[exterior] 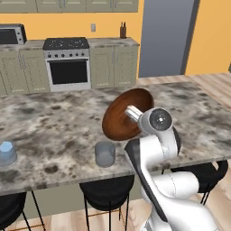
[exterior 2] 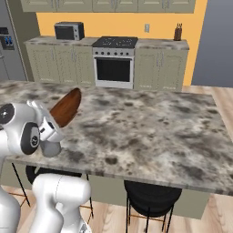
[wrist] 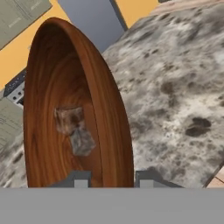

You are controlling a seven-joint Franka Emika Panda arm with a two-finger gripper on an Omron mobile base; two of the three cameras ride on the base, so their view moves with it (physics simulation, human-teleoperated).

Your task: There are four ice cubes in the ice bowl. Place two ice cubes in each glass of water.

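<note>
The ice bowl (exterior: 122,118) of dark reddish-brown wood is lifted off the counter and tipped steeply on edge, its hollow facing the camera on the hand. My gripper (wrist: 113,179) is shut on the bowl's rim (wrist: 116,144), one fingertip on each side of the wall. Two translucent ice cubes (wrist: 75,131) cling inside the bowl, one just above the other. In the right base view the bowl (exterior 2: 66,107) leans beside my hand. One glass of water (exterior: 105,154) stands just below the bowl near the counter's front edge. A second glass (exterior: 6,152) stands at the far left, with a pale-blue patch at its top.
The marble island counter (exterior: 54,126) stretches wide to the left and back. Black stools (exterior: 106,191) are tucked under its near edge. A stove (exterior: 67,63) and cabinets line the far wall, with a microwave (exterior 2: 69,31) on the back counter.
</note>
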